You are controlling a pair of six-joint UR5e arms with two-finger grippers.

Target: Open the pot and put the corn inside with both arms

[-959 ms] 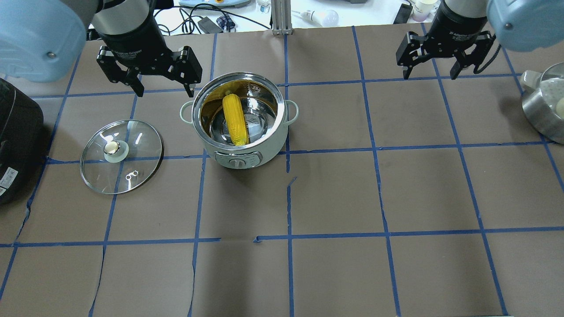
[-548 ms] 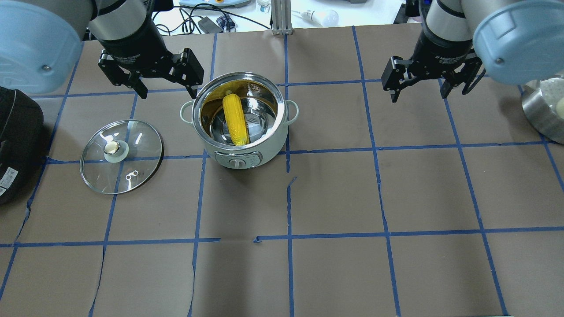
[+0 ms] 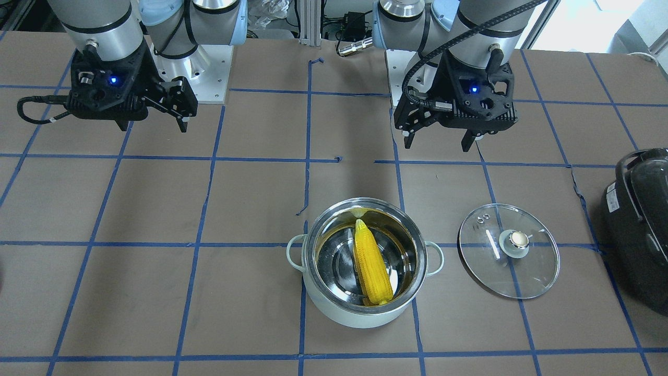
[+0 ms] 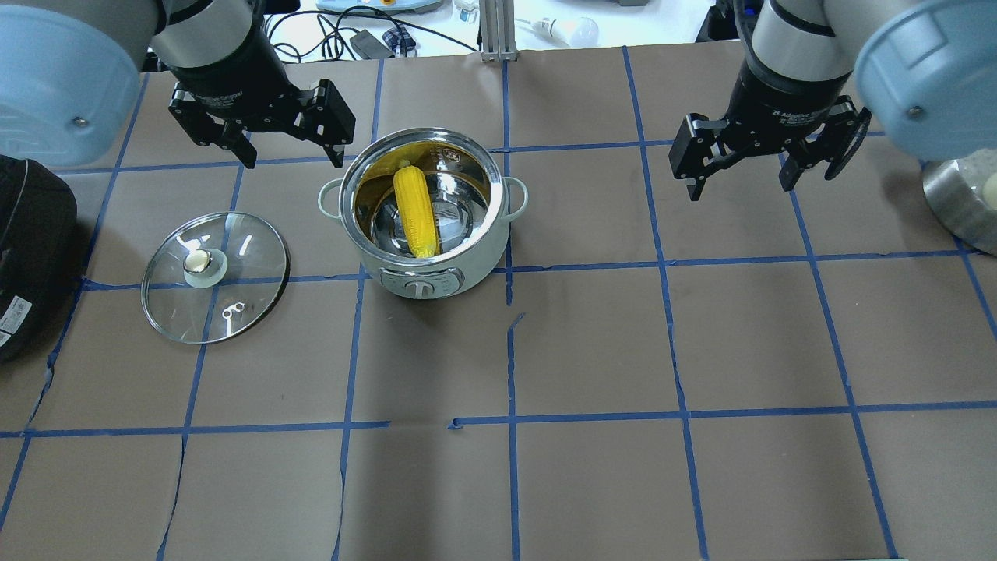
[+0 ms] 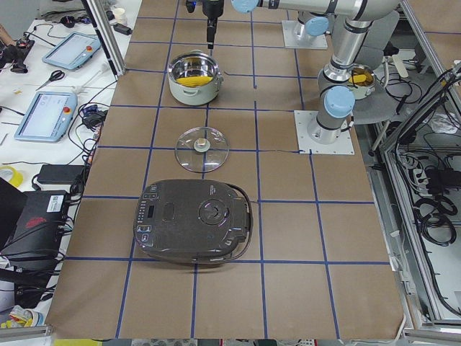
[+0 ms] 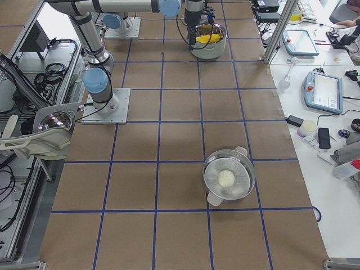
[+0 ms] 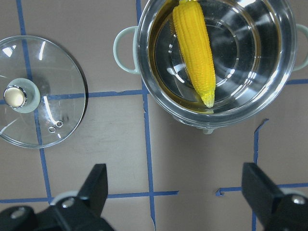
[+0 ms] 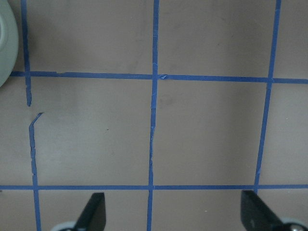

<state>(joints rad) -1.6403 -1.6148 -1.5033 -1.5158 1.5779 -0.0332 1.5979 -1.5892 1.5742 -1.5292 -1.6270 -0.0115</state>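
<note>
The mint-green pot (image 4: 424, 269) stands open, and the yellow corn (image 4: 414, 210) lies inside on its steel bottom. Both also show in the front view, the pot (image 3: 360, 316) and the corn (image 3: 371, 267), and in the left wrist view, the pot (image 7: 126, 50) and the corn (image 7: 195, 50). The glass lid (image 4: 234, 308) lies flat on the table left of the pot, knob up. My left gripper (image 4: 292, 164) is open and empty, raised beyond the pot's left side. My right gripper (image 4: 740, 187) is open and empty, above bare table far right of the pot.
A black glossy appliance (image 4: 27, 249) sits at the left table edge. A steel steamer pot (image 4: 962, 206) holding a white ball stands at the right edge. Blue tape lines grid the brown table (image 4: 592, 343).
My right gripper has moved left and toward the table's near side. My left gripper has barely shifted. The pot, the corn and the lid have not moved.
</note>
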